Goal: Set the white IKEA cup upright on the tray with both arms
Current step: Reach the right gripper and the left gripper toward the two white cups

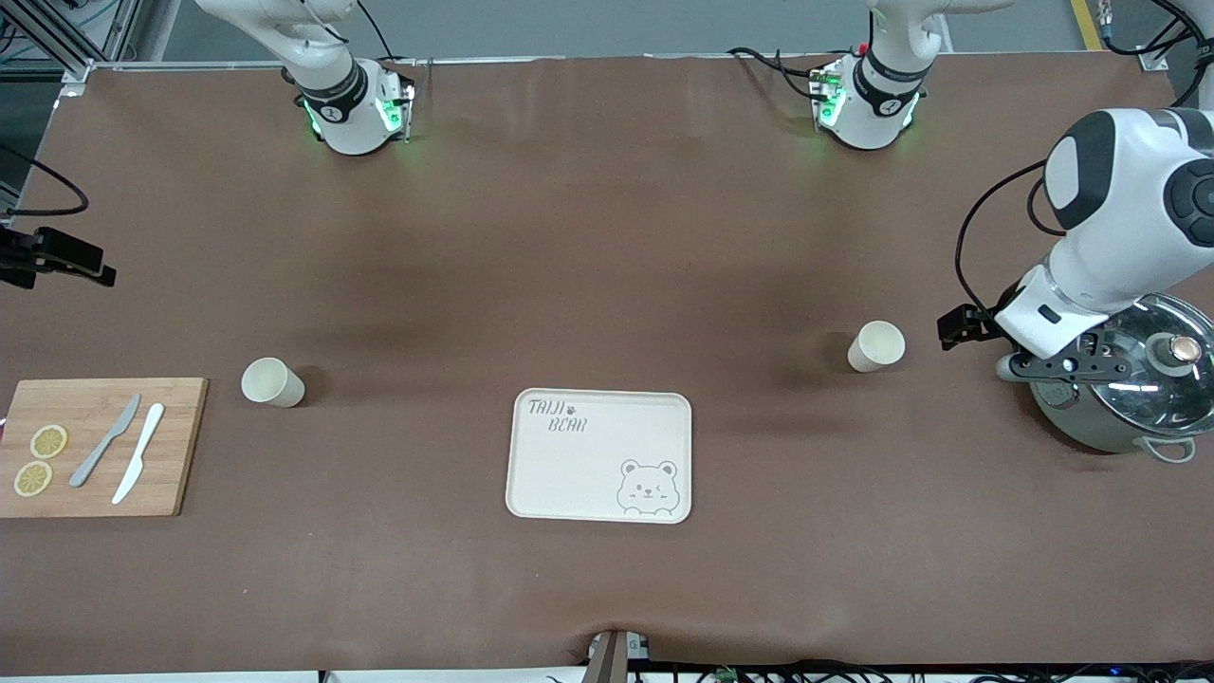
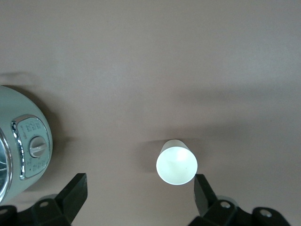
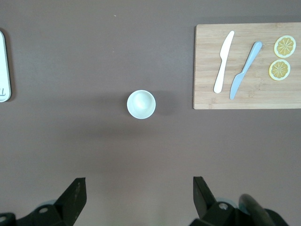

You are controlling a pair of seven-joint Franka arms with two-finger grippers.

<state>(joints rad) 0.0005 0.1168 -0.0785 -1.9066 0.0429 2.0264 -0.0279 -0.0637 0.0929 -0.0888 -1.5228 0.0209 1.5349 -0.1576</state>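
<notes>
Toward the left arm's end of the table from the tray, and a little farther from the front camera than it, we see one white cup standing upright, mouth up, well apart from the tray. A second cup stands toward the right arm's end, between the tray and the wooden cutting board.

The relation that matters to us is cup against jaws. The left gripper hangs with jaws wide and empty over the table beside the rice cooker; in its wrist view the near cup sits just ahead of the gap and off-centre, close to one finger. We judge a small sideways shift is needed before descending.

The right gripper is likewise spread wide and empty, high over the table, its cup nearly centred but well ahead of its fingers.

Each cup's axis is vertical, so we expect a grip across the wall.
</notes>
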